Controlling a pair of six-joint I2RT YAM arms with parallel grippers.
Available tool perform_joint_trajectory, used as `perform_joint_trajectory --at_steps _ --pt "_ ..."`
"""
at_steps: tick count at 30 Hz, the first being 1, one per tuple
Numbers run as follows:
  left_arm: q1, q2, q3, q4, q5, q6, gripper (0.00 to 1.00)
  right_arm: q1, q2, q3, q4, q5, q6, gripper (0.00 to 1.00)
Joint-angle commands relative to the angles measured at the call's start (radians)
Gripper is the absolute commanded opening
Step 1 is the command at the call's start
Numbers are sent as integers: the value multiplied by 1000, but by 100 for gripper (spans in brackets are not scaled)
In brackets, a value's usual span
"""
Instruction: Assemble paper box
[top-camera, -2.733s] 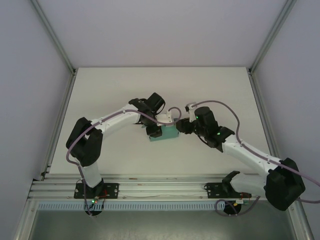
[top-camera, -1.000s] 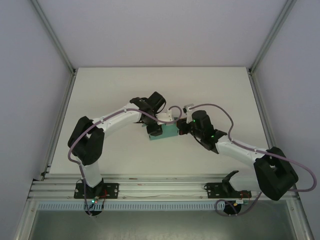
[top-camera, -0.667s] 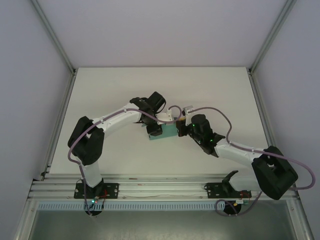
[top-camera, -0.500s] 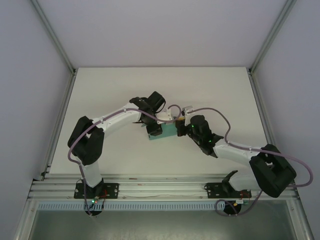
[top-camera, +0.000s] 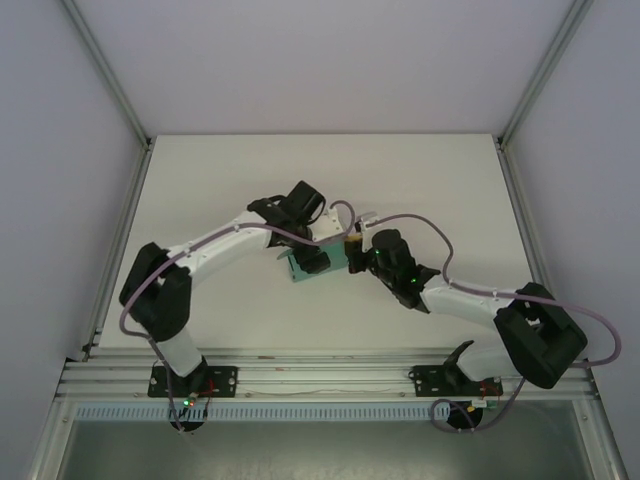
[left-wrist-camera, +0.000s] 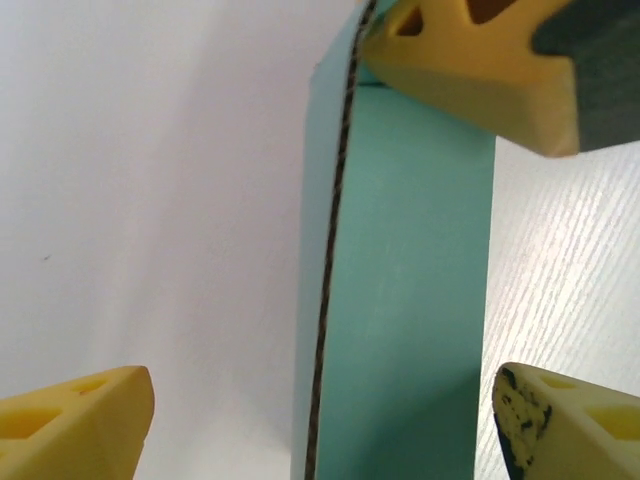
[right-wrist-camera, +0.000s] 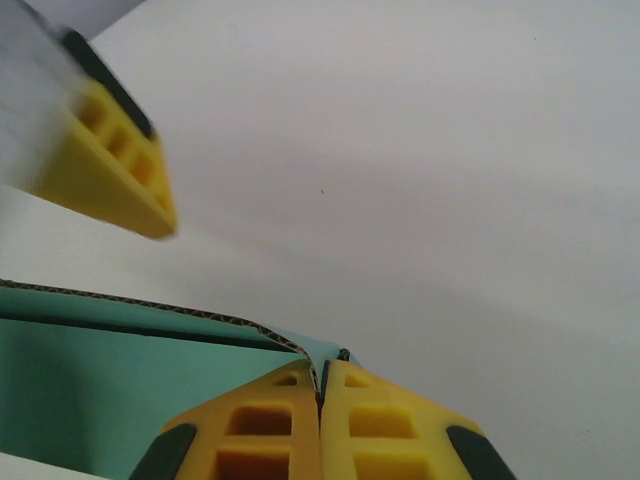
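Observation:
The paper box (top-camera: 322, 264) is a teal-green card piece lying mid-table between the two arms. In the left wrist view it stands as a tall teal panel (left-wrist-camera: 410, 300) with a corrugated edge showing. My left gripper (left-wrist-camera: 325, 400) is open, its yellow fingers (left-wrist-camera: 80, 420) wide apart on either side of the panel, and sits over the box (top-camera: 308, 255) in the top view. My right gripper (right-wrist-camera: 322, 375) is shut on the thin edge of the box (right-wrist-camera: 120, 370), at the box's right end (top-camera: 352, 256). Its yellow fingertip (left-wrist-camera: 480, 60) shows at the panel's top in the left wrist view.
The white table (top-camera: 220, 180) spreads around the box, bounded by grey walls and aluminium posts (top-camera: 115, 90). A metal rail (top-camera: 320, 375) runs along the near edge by the arm bases. Purple cables (top-camera: 440, 235) loop over both arms.
My right gripper has moved left to the box's right end and pinched its edge. The left arm has shifted, and the box has turned slightly under it.

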Motion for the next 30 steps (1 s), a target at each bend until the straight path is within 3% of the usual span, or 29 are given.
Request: perform_joint_trajectory --at_steps 1,6,11,14,16,19,30 --pt "28 -129 -88 64 -117 -158 89 18 63 -7 -327 9 -9 0" --pt "42 -310 -263 151 -243 -396 94 23 80 45 -385 44 10 0" --pt "42 -373 -322 155 -263 -523 80 67 101 81 -427 105 8 0" --pt "42 -370 -335 162 -265 -540 64 91 121 89 -428 136 6 0" --pt "42 -355 -323 150 -253 -550 45 93 131 95 -430 137 10 0" --pt "42 -339 -310 127 -230 -563 35 96 131 112 -440 138 12 0" --pt "40 -333 -317 63 -270 -629 31 96 125 147 -491 141 15 0"
